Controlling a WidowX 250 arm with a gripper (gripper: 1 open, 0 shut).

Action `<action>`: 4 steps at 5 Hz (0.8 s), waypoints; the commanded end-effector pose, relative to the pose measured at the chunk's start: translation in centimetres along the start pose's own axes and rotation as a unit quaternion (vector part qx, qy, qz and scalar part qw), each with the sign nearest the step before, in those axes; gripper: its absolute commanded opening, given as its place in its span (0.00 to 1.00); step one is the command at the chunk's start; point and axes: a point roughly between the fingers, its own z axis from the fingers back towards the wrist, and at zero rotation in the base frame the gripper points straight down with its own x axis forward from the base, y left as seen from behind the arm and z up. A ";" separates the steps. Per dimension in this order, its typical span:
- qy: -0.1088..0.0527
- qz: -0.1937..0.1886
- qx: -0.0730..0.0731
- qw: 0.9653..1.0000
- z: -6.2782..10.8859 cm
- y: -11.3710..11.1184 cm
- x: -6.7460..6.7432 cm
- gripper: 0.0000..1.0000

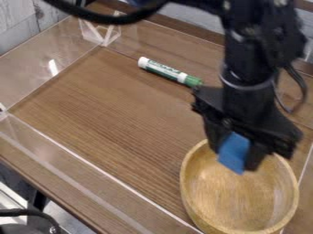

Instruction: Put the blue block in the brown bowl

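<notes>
The blue block (235, 153) hangs between the black fingers of my gripper (240, 146), which is shut on it. Block and gripper hover above the upper part of the brown bowl (218, 202), a wide light wooden bowl at the lower right of the table. The block's lower end sits over the bowl's inside, near its far rim; whether it touches the wood I cannot tell. The black arm rises from the gripper toward the top of the picture and hides part of the bowl's far rim.
A green-and-white marker (169, 72) lies on the wooden tabletop (98, 110) up and to the left of the gripper. Clear plastic walls (37, 59) fence the table on the left and front edges.
</notes>
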 end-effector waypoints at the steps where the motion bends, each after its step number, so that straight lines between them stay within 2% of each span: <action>1: -0.013 0.001 -0.004 1.000 -0.2 -1.0 -0.1 0.00; 2: -0.015 0.001 -0.006 1.000 -0.6 -0.9 -0.7 0.00; 3: -0.011 0.006 -0.017 1.000 -0.7 -0.9 -0.9 0.00; 4: -0.006 0.007 -0.023 1.000 -0.7 -0.8 -1.0 0.00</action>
